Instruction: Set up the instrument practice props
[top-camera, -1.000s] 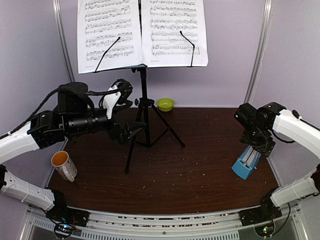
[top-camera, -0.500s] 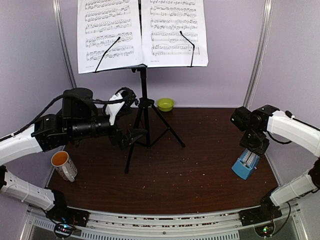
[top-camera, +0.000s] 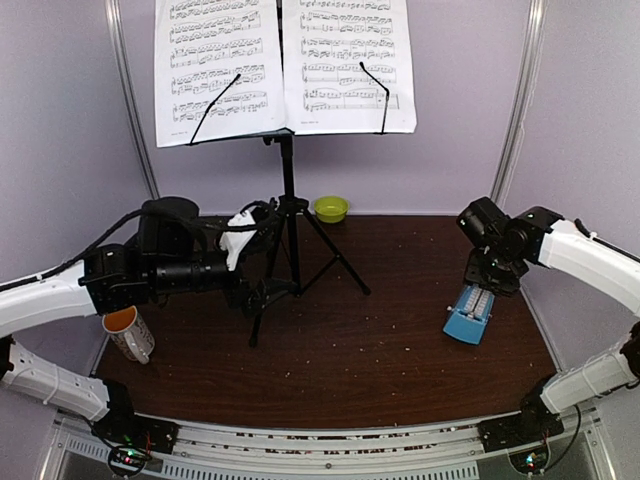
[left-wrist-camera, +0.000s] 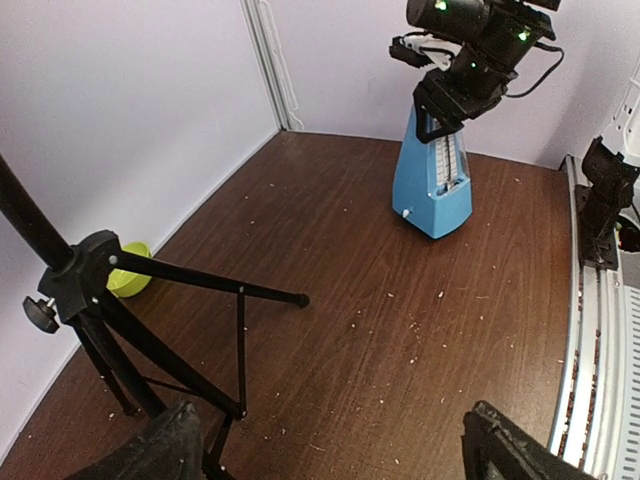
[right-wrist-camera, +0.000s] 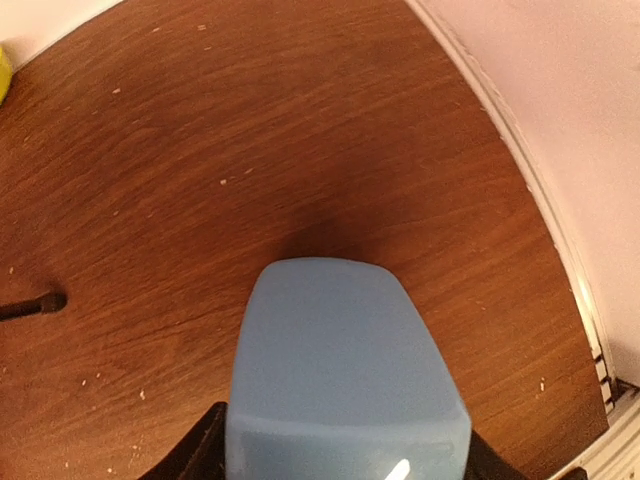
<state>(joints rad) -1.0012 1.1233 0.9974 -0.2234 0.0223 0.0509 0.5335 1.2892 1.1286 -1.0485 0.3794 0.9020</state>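
From above, the music stand (top-camera: 288, 205) stands near the table's (top-camera: 380, 350) back edge with the sheet-music pages (top-camera: 285, 65) on it, and the metronome (top-camera: 469, 316) sits near the right edge, its top clamped by the right gripper (top-camera: 481, 284); the left wrist view shows the left gripper (left-wrist-camera: 335, 455) spread wide and empty beside the tripod legs; the right wrist view shows black fingers (right-wrist-camera: 195, 455) pressing both blue sides.

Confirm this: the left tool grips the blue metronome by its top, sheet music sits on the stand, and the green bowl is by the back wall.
One error: it is the right tool that grips the blue metronome by its top; the left wrist view shows it. The sheet music on the stand and the green bowl by the back wall are right.
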